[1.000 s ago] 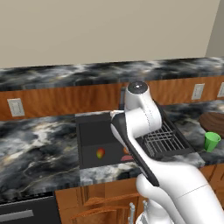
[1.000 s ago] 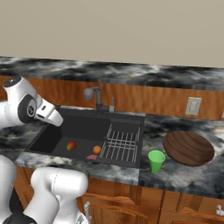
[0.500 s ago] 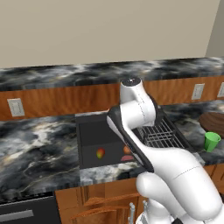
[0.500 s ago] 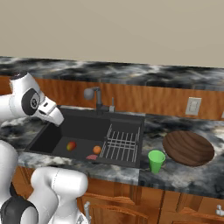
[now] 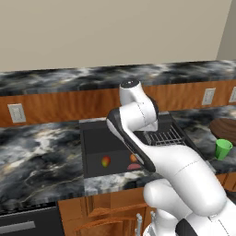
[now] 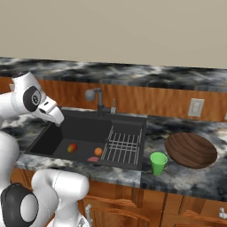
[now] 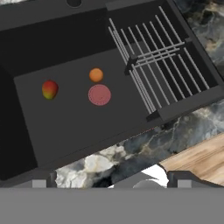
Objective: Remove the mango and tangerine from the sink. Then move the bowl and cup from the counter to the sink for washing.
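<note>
Below the gripper, mango (image 7: 50, 89), tangerine (image 7: 96, 75) on sink (image 7: 65, 122) floor

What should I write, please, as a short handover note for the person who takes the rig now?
Gripper: its fingers are wide apart, so it is open and empty; the hand camera looks down into the sink.
Things: mango and tangerine both lie on the sink floor, apart, near a flat pink disc. Bowl and cup stand on the counter to the right of the sink, beside its rack.
Done: nothing yet.
Left: take both fruits out, then put bowl and cup into the sink.
</note>
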Tool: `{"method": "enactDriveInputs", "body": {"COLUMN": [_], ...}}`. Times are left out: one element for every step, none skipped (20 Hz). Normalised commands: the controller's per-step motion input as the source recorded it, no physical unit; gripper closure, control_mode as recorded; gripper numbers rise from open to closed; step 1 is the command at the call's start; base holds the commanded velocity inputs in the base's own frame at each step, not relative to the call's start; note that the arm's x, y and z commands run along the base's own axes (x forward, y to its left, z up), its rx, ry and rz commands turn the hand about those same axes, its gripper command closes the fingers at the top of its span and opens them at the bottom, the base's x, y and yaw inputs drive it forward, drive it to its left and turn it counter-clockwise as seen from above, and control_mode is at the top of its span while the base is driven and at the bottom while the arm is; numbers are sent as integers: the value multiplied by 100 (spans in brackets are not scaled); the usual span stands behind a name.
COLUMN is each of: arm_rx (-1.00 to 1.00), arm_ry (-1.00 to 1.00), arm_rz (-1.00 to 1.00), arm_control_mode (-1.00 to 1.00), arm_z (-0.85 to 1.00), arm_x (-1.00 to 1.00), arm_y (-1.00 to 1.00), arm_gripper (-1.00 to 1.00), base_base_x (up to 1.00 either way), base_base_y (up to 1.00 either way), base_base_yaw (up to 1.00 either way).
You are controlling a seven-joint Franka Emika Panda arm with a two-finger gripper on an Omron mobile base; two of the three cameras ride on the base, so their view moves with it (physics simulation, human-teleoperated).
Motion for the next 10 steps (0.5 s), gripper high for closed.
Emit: {"method": "enactDriveInputs", "body": {"arm_rx": [-5,-5,-5,-4,-3,-1,0,0,0,0], "arm_ry": [0,0,0,0,0,0,0,0,0,0], "arm_rz": [-4,-4,-4,-4,-4,-2,0,0,0,0], "arm_control_mode": [-100,-100,-100,-100,-100,-100,-100,-100,-100,-100], "arm_z": [-16,-16,-15,-14,-13,-11,-7,-6,-7,-7], "arm_x": [13,12,12,13,12,13,9,5,3,3], "arm_y": [7,6,5,3,1,0,0,0,0,-1], "arm_gripper": [-100,-100,-100,-100,-100,-100,-100,-100,-100,-100], "base_base_x": [0,0,0,0,0,0,0,0,0,0], "base_base_y": [0,0,0,0,0,0,0,0,0,0], "base_base_yaw": [0,0,0,0,0,0,0,0,0,0]}}
